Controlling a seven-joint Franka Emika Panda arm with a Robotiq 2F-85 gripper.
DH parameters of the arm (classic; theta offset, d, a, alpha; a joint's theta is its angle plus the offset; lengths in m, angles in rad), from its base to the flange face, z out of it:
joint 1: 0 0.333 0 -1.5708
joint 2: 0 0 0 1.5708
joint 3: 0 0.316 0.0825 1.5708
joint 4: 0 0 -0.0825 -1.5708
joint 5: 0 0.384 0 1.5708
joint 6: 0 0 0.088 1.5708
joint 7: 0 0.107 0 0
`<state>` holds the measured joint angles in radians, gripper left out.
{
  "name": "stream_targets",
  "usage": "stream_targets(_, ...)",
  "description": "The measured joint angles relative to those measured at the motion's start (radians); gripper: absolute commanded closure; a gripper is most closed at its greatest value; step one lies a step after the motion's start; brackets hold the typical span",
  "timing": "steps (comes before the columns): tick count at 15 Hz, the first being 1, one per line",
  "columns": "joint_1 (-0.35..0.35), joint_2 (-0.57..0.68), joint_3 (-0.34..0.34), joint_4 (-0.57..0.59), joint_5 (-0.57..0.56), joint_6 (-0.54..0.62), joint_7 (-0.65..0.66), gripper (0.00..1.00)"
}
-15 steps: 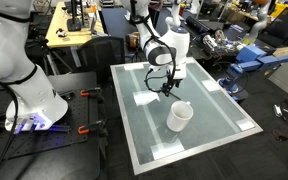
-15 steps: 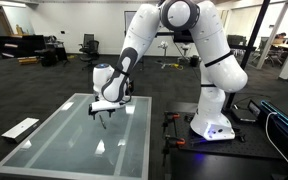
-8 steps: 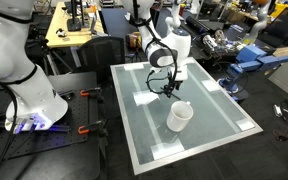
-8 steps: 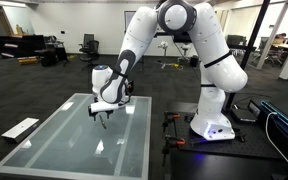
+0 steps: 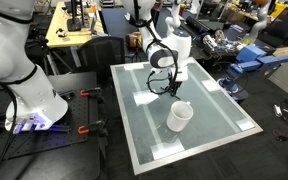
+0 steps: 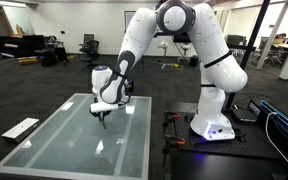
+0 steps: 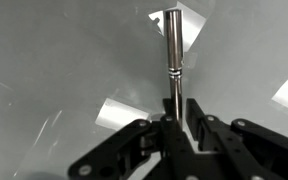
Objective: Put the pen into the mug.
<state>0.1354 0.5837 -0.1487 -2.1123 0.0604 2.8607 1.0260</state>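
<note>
Our end effector point(image 7: 174, 128), closing on the pen point(image 7: 171, 50), has moved slightly down beside the mug point(image 5: 179, 116) near the middle of the bench point(image 5: 224, 120). We judge the pen not yet over the rim.

Mug point(image 5: 179, 117) alone stands on glass table point(image 5: 219, 108), mouth unobstructed. Gripper point(image 5: 167, 92), closing around pen point(image 7: 171, 45), hangs just far of it, not touching.

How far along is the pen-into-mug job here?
Done: the gripper is down around the pen, close to the table. In hand: closing on it. Left: move over the mug, which stands apart with no pen in it, and drop the pen in.
</note>
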Motion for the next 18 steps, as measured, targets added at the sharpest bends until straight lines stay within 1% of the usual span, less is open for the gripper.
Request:
stream_targets(2, 0.0, 0.001, 0.0, 0.001, 0.0, 0.0, 0.0, 0.97)
stream_targets(6, 0.005, 0.0, -0.003, -0.001, 0.0, 0.0, -0.001, 0.97)
stream_targets(9, 0.035, -0.028, -0.031, -0.032, -0.017, 0.0, -0.004, 0.97)
stream_targets(11, 0.062, -0.079, -0.055, -0.083, -0.046, 0.0, -0.022, 0.97)
stream_targets(14, 0.102, -0.186, -0.089, -0.175, -0.123, 0.0, -0.027, 0.97)
stream_targets(16, 0.121, -0.266, -0.107, -0.238, -0.193, 0.0, -0.027, 0.97)
stream_targets(18, 0.125, -0.346, -0.111, -0.295, -0.271, -0.003, -0.032, 0.97)
